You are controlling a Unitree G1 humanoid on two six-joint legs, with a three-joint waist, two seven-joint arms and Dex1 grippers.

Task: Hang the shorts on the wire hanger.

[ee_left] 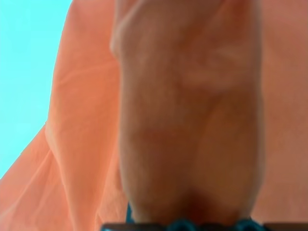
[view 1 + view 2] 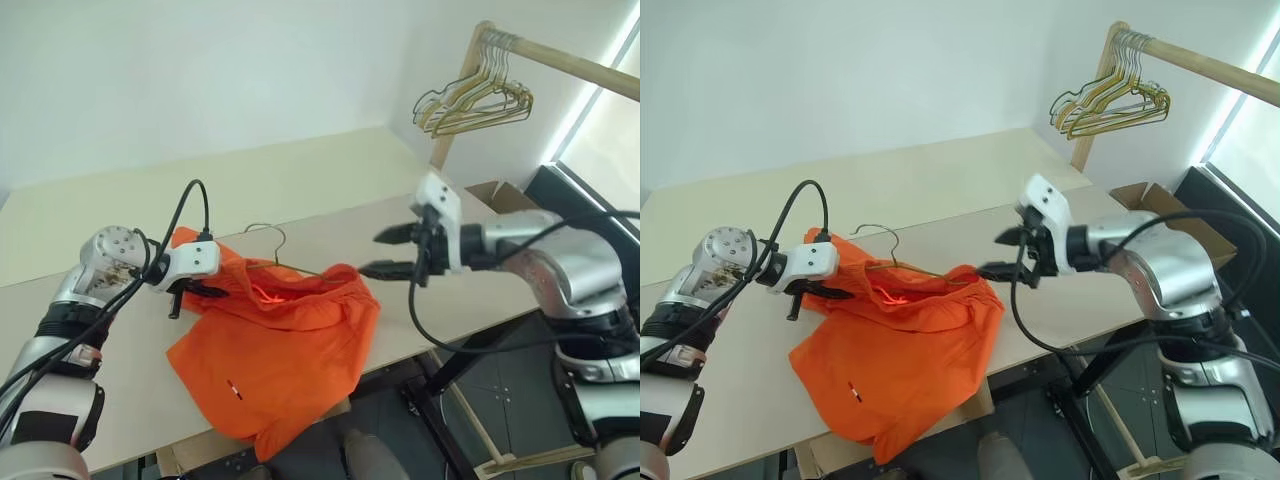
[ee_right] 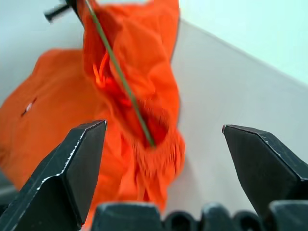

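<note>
Shorts (image 2: 275, 350) drape over the counter (image 2: 330, 180), threaded on the wire hanger (image 2: 268, 250); left tool (image 2: 195, 290) clenched on them, right tool (image 2: 385, 252) released just beside.

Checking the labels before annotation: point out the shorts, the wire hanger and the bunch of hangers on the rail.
shorts (image 2: 290, 350), left eye view, front panel.
wire hanger (image 2: 268, 231), left eye view, hook.
bunch of hangers (image 2: 1118, 105), right eye view, lower bars.

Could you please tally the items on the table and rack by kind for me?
Orange shorts: 1
Thin wire hanger in the shorts: 1
Bunch of hangers on the wooden rail: 1, hangers too tangled to count
Cardboard box: 1
Total: 4
</note>
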